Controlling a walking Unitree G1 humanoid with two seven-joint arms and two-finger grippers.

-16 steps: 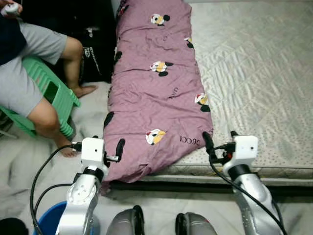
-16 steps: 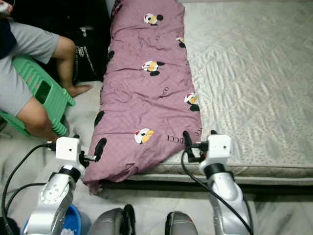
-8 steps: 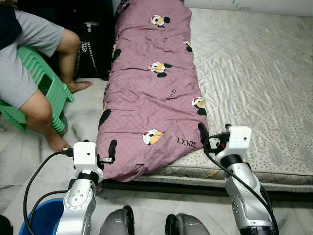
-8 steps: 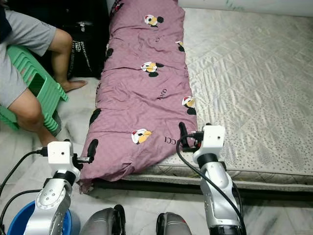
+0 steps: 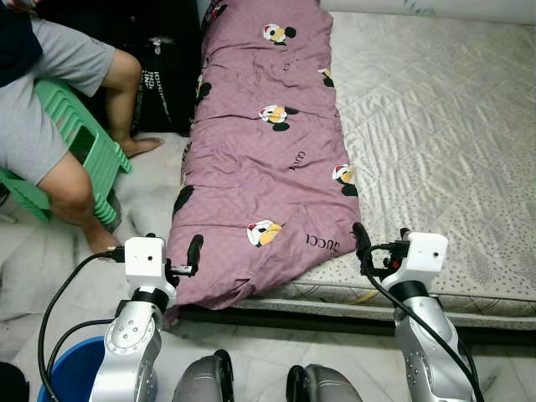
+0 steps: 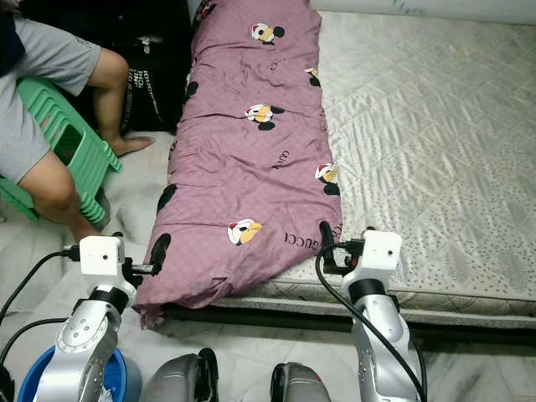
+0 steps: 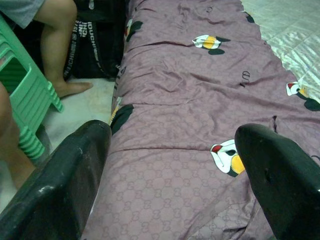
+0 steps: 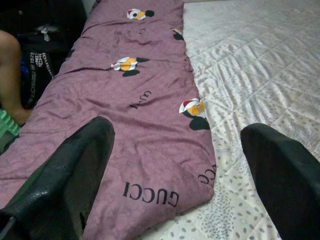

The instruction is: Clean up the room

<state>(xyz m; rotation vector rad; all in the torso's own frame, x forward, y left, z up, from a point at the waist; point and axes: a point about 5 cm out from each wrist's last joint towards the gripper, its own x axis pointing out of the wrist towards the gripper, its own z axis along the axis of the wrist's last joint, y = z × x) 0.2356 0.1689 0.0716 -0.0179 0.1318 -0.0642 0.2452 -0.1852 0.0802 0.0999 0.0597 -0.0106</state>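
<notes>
Hovering with fingers spread wide: left gripper [image 7: 170, 170] over the quilt [image 5: 268, 159] corner, right gripper [image 8: 175, 165] straddling the quilt edge and mattress [image 5: 435, 126].

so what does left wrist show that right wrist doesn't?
Left wrist more fully: the green stool, a person's bare foot on the floor beside the bed, and the quilt's floor-side edge.

Right wrist alone: a wide stretch of bare grey mattress, the GUCCI print at the quilt's near corner.

Both: the purple quilt with cartoon prints, the black bag against the bed, and that arm's own two black fingers spread open, holding nothing.
</notes>
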